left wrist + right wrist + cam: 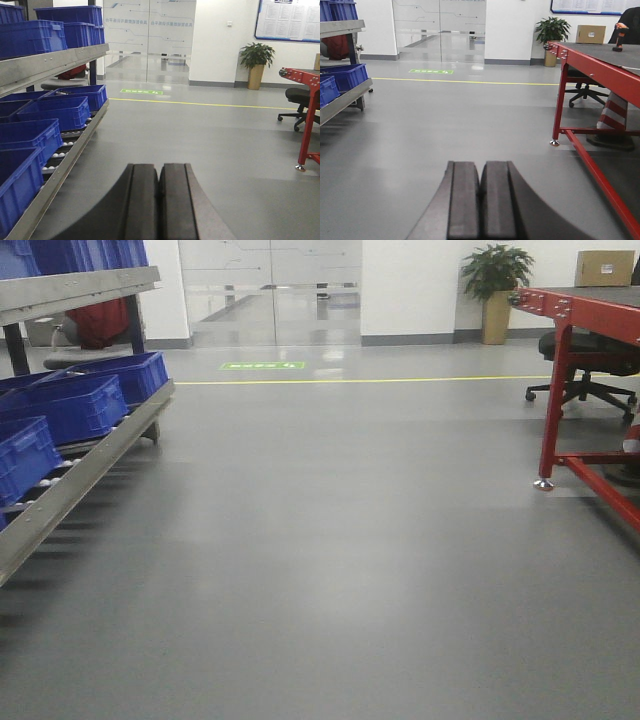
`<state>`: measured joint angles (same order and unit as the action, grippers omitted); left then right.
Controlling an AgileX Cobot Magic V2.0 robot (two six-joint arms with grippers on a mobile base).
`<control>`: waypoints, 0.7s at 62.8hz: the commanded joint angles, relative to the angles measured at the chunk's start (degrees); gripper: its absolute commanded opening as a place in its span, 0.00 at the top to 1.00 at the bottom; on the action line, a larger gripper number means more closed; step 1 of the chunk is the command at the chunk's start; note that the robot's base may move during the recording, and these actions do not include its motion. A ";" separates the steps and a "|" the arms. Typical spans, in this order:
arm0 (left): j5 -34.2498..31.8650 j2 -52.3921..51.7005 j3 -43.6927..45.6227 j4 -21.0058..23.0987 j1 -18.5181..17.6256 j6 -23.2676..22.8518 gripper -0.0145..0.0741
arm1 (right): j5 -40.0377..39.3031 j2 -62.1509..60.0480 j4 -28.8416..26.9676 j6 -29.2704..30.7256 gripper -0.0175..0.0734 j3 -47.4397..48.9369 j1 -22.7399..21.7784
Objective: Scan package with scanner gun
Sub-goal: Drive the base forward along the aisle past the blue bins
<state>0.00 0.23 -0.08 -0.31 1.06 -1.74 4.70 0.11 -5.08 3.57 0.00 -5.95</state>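
— How did the two grippers stand?
— The left gripper (159, 171) and the right gripper (481, 172) had their black pads pressed together, holding nothing. Both pointed level across the glossy grey floor (330, 540).
— And the room?
— A red metal-framed table (590, 56) stood ahead and to the right of the right gripper. The orange-and-black pistol-shaped scanner gun (620, 37) sat on the table's far end, well apart from both.

Right hand (480, 171) pressed closed, scanner gun (620, 37) on red table (600, 68)
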 commanded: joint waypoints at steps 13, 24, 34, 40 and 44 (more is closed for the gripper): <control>-1.00 -0.23 0.08 -0.27 -0.18 -0.40 0.95 | -1.21 -0.11 -0.23 0.47 0.99 0.00 -0.29; -1.00 -0.23 0.08 -0.27 -0.18 -0.40 0.95 | -1.21 -0.11 -0.23 0.47 0.99 0.00 -0.29; -1.00 -0.23 0.08 -0.27 -0.18 -0.40 0.95 | -1.21 -0.11 -0.23 0.47 0.99 0.00 -0.29; -1.00 -0.23 0.08 -0.27 -0.18 -0.40 0.95 | -1.21 -0.11 -0.23 0.47 0.99 0.00 -0.29; -1.00 -0.23 0.08 -0.27 -0.18 -0.40 0.95 | -1.21 -0.11 -0.23 0.47 0.99 0.00 -0.29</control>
<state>0.00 0.23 -0.08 -0.31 1.06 -1.74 4.70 0.11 -5.08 3.57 0.00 -5.95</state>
